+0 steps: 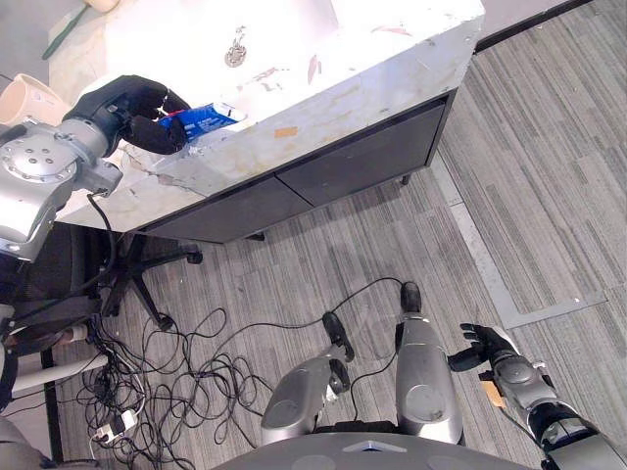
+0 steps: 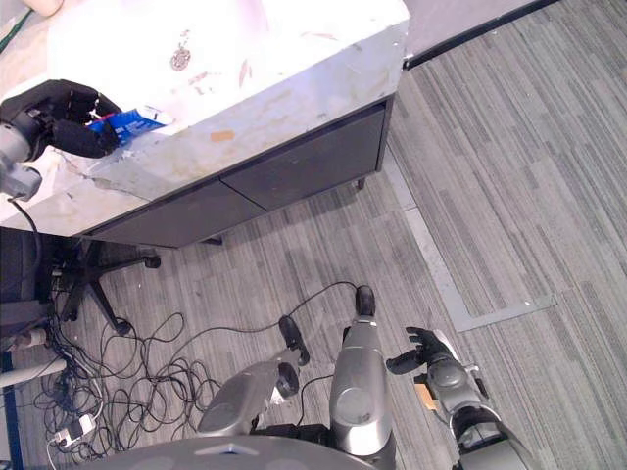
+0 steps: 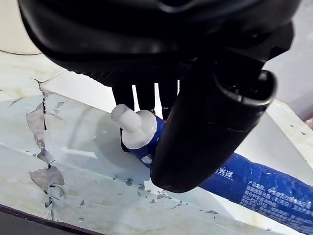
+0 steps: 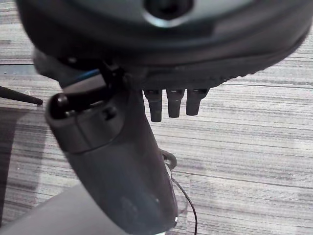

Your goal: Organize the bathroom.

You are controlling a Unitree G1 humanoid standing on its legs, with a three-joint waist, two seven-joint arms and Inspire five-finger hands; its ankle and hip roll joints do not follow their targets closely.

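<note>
A blue toothpaste tube [image 1: 208,118] with a white cap [image 3: 133,126] is at the front left of the marble counter [image 1: 372,69], beside the white sink basin [image 1: 284,34]. My left hand [image 1: 127,110] is shut on it, thumb [image 3: 210,122] and fingers pinching the tube just behind the cap. The tube's flat end points toward the basin. I cannot tell whether the tube rests on the counter or hangs just above it. My right hand [image 1: 487,345] hangs low at the lower right over the floor, fingers relaxed and holding nothing.
The counter's coating is cracked and flaking near the tube [image 3: 41,147]. Dark cabinet doors [image 1: 353,157] lie under the counter. A beige cup [image 1: 24,98] stands at the far left. An office chair's base [image 1: 147,264] and tangled cables [image 1: 167,382] cover the floor at left.
</note>
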